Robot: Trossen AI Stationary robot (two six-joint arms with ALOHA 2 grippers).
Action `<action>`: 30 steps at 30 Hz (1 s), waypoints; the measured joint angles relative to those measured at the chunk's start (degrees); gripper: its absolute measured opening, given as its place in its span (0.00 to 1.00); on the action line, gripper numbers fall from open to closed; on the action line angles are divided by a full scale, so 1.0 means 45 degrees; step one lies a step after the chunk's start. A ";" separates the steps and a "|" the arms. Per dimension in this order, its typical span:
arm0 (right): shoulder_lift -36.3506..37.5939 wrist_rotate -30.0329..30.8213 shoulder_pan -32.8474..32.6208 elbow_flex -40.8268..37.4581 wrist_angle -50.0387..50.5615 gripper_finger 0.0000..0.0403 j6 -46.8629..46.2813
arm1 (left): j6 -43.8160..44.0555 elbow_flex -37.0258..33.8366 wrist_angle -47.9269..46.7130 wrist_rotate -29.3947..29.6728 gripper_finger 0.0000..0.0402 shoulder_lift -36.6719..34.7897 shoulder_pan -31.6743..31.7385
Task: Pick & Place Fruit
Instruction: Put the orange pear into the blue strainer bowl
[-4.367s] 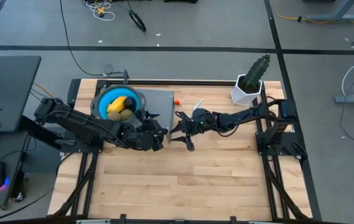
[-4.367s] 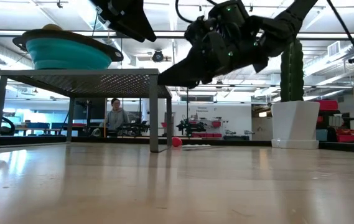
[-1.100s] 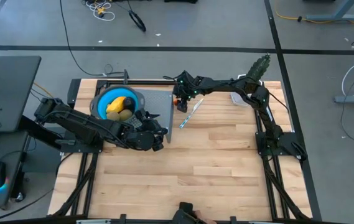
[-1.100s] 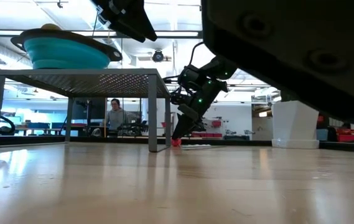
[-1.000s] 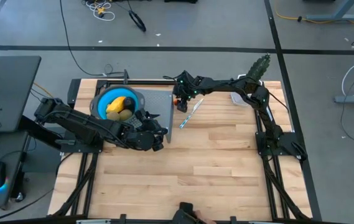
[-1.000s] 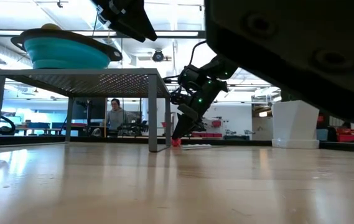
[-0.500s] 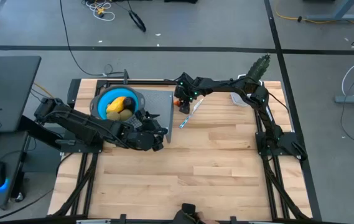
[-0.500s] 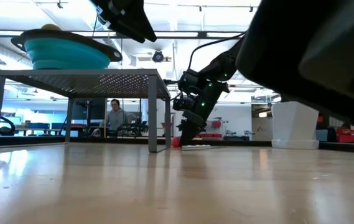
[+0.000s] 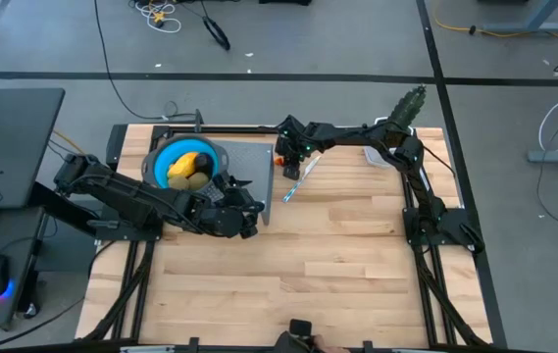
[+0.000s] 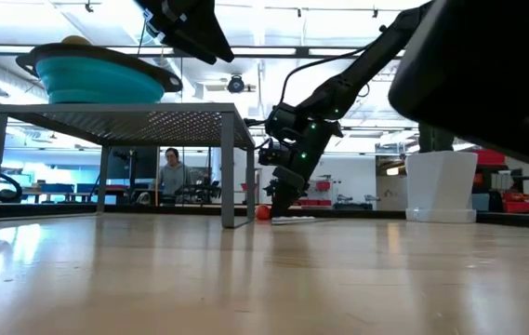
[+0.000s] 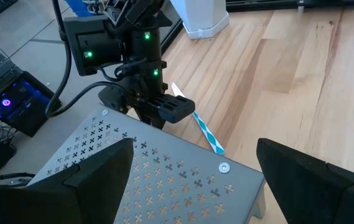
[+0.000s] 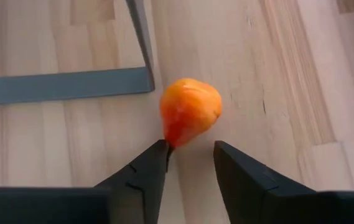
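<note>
Your right gripper [image 12: 189,163] is down at the counter [image 9: 337,255], in the upper middle of the high view, just off the right edge of the grey perforated stand [image 11: 158,180]. In the right wrist view its two dark fingers [image 12: 142,171] stand apart with a small orange-red fruit [image 12: 189,109] just ahead of their tips; one tip touches or nearly touches the fruit's lower end (you cannot tell which), the other is clear of it. The fruit is pear-like, its narrow end pointing toward the gripper and its broad end away, so the long axis runs roughly along the gripper's line. It lies on the bare wood close to the stand's leg [image 12: 140,43], which leaves little room on that side; the wood on the other side is open.

A knife with a teal-and-white patterned handle lies on the counter just beside the right gripper, and the cactus in a white pot [image 9: 396,127] stands near the counter's upper right corner.

Your left gripper [image 11: 192,180] hangs over the stand at centre left of the high view, its fingers spread wide and holding nothing. The blue bowl [image 9: 166,157] sits on the stand's left part with a yellow-orange fruit [image 9: 182,163] and darker pieces [image 9: 195,179] inside. The lower half of the counter is open wood.
</note>
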State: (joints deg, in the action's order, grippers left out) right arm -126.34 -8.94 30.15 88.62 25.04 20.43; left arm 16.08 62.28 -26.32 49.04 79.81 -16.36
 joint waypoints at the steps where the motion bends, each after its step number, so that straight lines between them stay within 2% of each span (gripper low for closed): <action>1: 0.0000 0.0031 -0.0005 0.0000 0.0005 0.34 0.0000 | -0.0001 0.0000 0.0003 -0.0009 0.87 -0.0001 0.0000; 14: 0.0018 0.0637 -0.0015 0.0024 0.0527 0.22 0.0670 | 0.0015 0.0000 -0.0001 -0.0039 0.87 -0.0001 0.0000; 26: 0.0445 0.1341 0.0047 -0.0059 0.1384 0.19 0.0982 | 0.0023 0.0000 -0.0072 -0.0039 0.87 -0.0001 0.0000; 30: 0.0864 0.1138 0.0060 -0.0058 0.1227 0.16 0.1024 | 0.0028 0.0000 -0.0090 -0.0044 0.87 -0.0001 0.0000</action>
State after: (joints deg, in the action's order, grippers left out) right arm -122.46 -3.82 30.42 88.36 30.56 25.03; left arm 16.21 62.28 -26.73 48.84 79.81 -16.36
